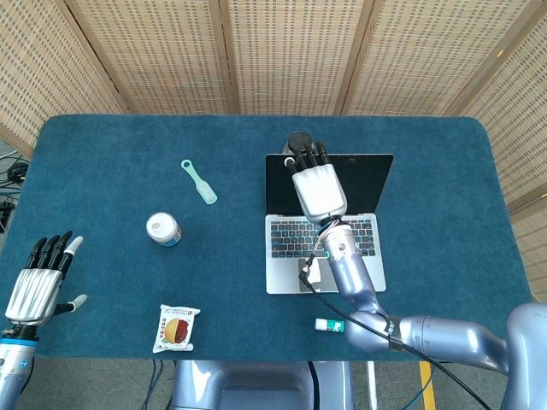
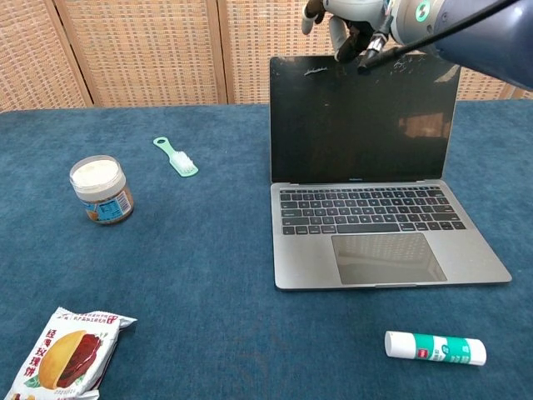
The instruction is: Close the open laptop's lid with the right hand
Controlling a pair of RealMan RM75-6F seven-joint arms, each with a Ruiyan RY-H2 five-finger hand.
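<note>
We found the laptop (image 1: 327, 224) open on the blue bench (image 1: 102, 154), right of centre, its base square to the front edge and its lid (image 2: 363, 118) standing nearly upright. Our right hand (image 1: 318, 184) hung above the lid's top edge, toward its left corner; from the head view the dark fingers (image 1: 311, 156) lay straight and close together, their tips reaching past the edge toward a small black round object (image 1: 300, 141) just behind the laptop. In the chest view the same hand (image 2: 346, 21) showed at the top of the frame with fingers bent down at the lid's edge, though we could not tell whether they touched it. It held nothing.

Our left hand (image 1: 36, 287) sat low at the bench's near left corner, palm down, fingers spread and holding nothing, well apart from everything.

To the left of the laptop lay wide bare cloth. A green brush (image 1: 198, 181) lay farther back, a white-lidded jar (image 2: 101, 189) stood nearer the middle left, and a snack packet (image 2: 69, 354) rested near the front edge. A glue stick (image 2: 435, 347) lay in front of the laptop's right corner, close to the bench's front edge. The right side of the bench beyond the laptop ran bare to its edge.
</note>
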